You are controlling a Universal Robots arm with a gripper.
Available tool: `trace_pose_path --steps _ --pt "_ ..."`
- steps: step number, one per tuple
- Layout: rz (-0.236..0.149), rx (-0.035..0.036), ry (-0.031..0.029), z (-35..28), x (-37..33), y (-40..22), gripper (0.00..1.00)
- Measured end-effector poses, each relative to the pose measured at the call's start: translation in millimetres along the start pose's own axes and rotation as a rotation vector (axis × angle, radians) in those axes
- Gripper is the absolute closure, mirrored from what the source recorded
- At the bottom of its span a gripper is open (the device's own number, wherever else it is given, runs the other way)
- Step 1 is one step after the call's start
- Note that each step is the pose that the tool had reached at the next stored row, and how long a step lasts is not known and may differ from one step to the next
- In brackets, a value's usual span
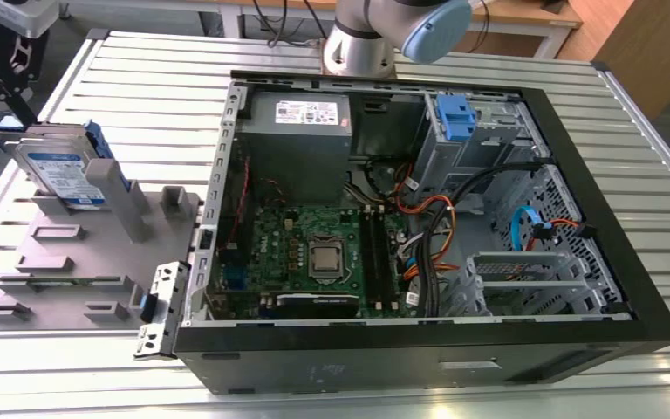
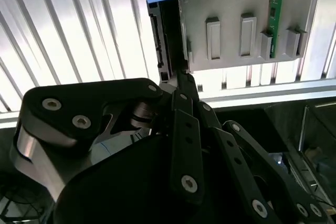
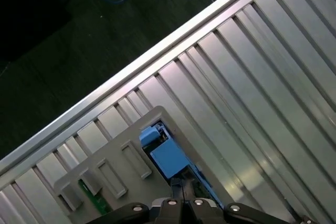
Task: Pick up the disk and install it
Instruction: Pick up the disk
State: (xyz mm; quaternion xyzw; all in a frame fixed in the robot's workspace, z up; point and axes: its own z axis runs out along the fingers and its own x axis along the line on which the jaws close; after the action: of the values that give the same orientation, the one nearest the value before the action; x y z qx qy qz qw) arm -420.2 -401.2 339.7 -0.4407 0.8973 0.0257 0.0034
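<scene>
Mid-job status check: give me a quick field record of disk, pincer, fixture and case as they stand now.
disk: on edge in the fixture, leaning on a post, on the exterior view's left
pincer: shut, empty, tips lined up with the disk in both wrist views
fixture: grey tray on the table beside the case
case: lying open, board exposed
progress: disk not yet picked up
</scene>
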Motion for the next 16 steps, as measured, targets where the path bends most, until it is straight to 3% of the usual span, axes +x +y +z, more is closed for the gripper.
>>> trace_pose_path --steps 16 --pt "-0.255 -0.0074 0.011 1.3 0.0 0.0 0.89"
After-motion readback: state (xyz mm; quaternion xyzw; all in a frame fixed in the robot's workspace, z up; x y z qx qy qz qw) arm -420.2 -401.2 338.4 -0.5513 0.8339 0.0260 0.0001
